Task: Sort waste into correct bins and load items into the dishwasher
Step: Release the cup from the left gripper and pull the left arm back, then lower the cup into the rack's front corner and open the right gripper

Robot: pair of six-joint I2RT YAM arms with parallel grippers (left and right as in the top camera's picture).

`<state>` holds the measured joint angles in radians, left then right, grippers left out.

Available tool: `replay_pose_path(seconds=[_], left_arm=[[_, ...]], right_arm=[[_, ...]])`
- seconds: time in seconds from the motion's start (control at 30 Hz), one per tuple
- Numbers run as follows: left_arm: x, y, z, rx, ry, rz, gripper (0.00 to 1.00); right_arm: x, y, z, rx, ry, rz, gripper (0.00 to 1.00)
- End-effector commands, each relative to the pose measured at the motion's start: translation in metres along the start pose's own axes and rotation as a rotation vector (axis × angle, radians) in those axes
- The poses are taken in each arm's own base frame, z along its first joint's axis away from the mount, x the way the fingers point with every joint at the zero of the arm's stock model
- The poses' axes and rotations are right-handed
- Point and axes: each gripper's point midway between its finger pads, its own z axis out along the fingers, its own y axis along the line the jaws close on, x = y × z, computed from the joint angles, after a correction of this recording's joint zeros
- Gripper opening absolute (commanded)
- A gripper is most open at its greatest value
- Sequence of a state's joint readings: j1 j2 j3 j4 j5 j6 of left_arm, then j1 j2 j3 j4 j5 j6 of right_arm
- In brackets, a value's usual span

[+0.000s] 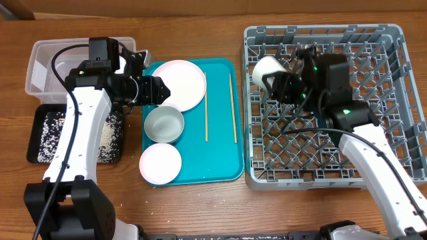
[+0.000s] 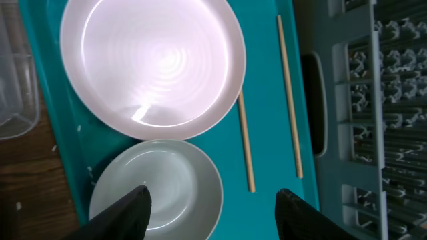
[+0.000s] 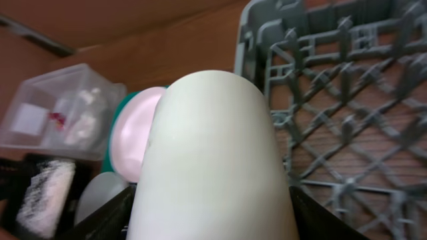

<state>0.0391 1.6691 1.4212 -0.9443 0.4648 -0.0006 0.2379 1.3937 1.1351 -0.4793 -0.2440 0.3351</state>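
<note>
The small white cup [image 1: 268,71] lies on its side, its long axis running 10 to 4 o'clock. Our right claw [image 1: 280,84] is clamped on it over the 10 o'clock corner of the dish rack [image 1: 320,181], with bare lattice around it. Our left claw [image 2: 212,203], fingers apart, hovers over the whitish bowl [image 1: 164,125] on the teal tray [image 1: 220,160].

No legible text, brand or number anywhere; a white patch [image 3: 30,117] inside the clear tub [image 3: 40,93], left of frame, may be a blurred label
</note>
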Motion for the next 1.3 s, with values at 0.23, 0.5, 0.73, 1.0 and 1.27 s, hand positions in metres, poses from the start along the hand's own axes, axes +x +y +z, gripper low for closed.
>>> replay_pose_path(seconds=[0.23, 0.5, 0.73, 1.0, 1.27], left_arm=[[-0.002, 0.015, -0.004, -0.109, -0.003, 0.001, 0.62], [0.005, 0.023, -0.005, -0.159, 0.022, -0.008, 0.62], [0.004, 0.023, -0.005, -0.159, 0.020, -0.007, 0.62], [0.004, 0.023, -0.005, -0.159, 0.020, -0.008, 0.63], [0.004, 0.023, -0.005, -0.159, 0.021, -0.008, 0.63]], right_arm=[[-0.034, -0.009, -0.009, 0.290, -0.095, -0.114, 0.54], [0.026, -0.024, -0.002, 0.322, 0.194, -0.056, 0.54], [0.044, -0.011, -0.049, 0.340, 0.378, -0.022, 0.54], [0.077, -0.015, -0.078, 0.392, 0.559, 0.033, 0.54], [0.117, -0.012, -0.093, 0.459, 0.722, 0.053, 0.58]])
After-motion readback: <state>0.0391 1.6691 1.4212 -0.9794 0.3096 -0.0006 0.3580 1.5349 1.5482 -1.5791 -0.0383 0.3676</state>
